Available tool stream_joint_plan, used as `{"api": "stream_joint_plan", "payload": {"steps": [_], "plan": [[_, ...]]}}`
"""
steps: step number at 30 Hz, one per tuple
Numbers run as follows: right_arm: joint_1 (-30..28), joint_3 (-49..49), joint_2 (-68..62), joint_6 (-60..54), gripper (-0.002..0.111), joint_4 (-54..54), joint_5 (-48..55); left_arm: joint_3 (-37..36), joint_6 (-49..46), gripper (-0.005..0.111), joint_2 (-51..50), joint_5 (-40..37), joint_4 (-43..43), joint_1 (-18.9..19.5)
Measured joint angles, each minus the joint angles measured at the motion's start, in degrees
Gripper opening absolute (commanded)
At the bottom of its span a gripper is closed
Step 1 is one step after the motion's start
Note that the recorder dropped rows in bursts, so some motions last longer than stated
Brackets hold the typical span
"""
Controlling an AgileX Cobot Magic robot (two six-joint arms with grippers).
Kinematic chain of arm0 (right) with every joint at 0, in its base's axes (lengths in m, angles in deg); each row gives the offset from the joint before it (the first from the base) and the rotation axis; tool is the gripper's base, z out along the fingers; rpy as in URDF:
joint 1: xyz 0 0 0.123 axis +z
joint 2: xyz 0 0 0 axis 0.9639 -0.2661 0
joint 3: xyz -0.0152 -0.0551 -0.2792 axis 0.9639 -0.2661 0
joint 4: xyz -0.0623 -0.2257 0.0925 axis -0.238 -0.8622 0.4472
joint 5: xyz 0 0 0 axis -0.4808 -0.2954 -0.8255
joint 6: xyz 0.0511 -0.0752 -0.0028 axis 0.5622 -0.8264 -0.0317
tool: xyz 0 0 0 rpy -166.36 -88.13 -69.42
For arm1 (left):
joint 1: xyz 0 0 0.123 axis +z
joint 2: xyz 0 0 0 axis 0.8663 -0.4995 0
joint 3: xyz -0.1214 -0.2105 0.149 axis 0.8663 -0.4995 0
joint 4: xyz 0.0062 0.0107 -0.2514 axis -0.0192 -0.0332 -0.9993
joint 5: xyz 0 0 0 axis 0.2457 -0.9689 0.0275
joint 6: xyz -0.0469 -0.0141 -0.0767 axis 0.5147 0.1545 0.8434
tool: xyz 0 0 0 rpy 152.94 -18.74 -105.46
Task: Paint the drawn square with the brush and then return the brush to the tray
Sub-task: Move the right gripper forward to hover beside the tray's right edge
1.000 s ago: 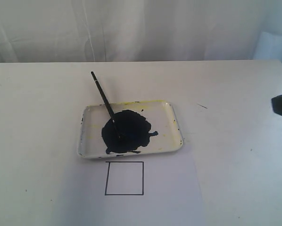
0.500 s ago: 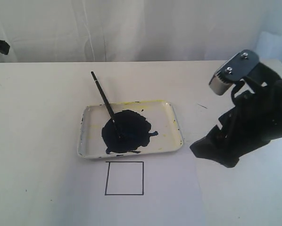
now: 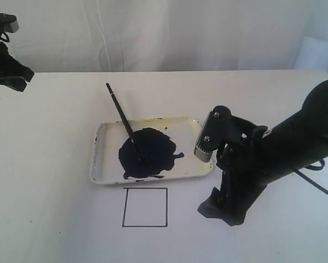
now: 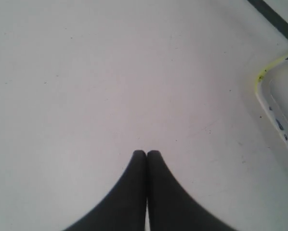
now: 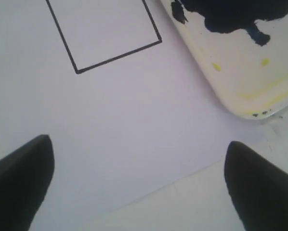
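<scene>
The white tray [image 3: 98,164] sits mid-table with a dark blue-black paint blob [image 3: 147,153] in it. The thin black brush [image 3: 119,112] leans over the tray's far rim with its tip in the blob. On the white paper in front of the tray is the drawn square [image 3: 145,207], its inside white. My right gripper [image 3: 219,211] hangs open over the paper, right of the square, with nothing between its fingers. The right wrist view shows the gripper [image 5: 139,142], the square [image 5: 103,29] and the tray [image 5: 240,82]. My left gripper [image 4: 147,153] is shut and empty over bare table, far left.
The white paper [image 3: 197,241] reaches from the tray to the front edge, and its border crosses between my right fingers. A small dark mark [image 3: 235,124] lies right of the tray. A white curtain [image 3: 164,33] hangs behind the table. The left wrist view catches a yellow-stained tray corner [image 4: 262,89].
My right arm has swung in from the right edge and come down beside the square, and its jaws have opened. My left arm has come into view at the far left.
</scene>
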Motion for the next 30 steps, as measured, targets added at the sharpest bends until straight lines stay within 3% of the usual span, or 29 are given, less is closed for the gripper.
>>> {"api": "stream_joint_plan", "payload": {"steps": [6, 12, 30], "plan": [[0.10, 0.00, -4.12, -0.23, 0.089, 0.74, -1.29, 0.23, -9.94, 0.000, -2.45, -0.25, -0.63, 0.00], [0.10, 0.00, -6.35, -0.40, 0.089, 1.23, -2.40, 0.23, -13.71, 0.000, -4.10, 0.42, -5.43, 0.00], [0.22, 0.10, -14.33, -9.18, 0.089, 4.46, -7.59, 0.23, -14.93, 0.000, -5.36, 1.60, -9.73, -0.04]]}}
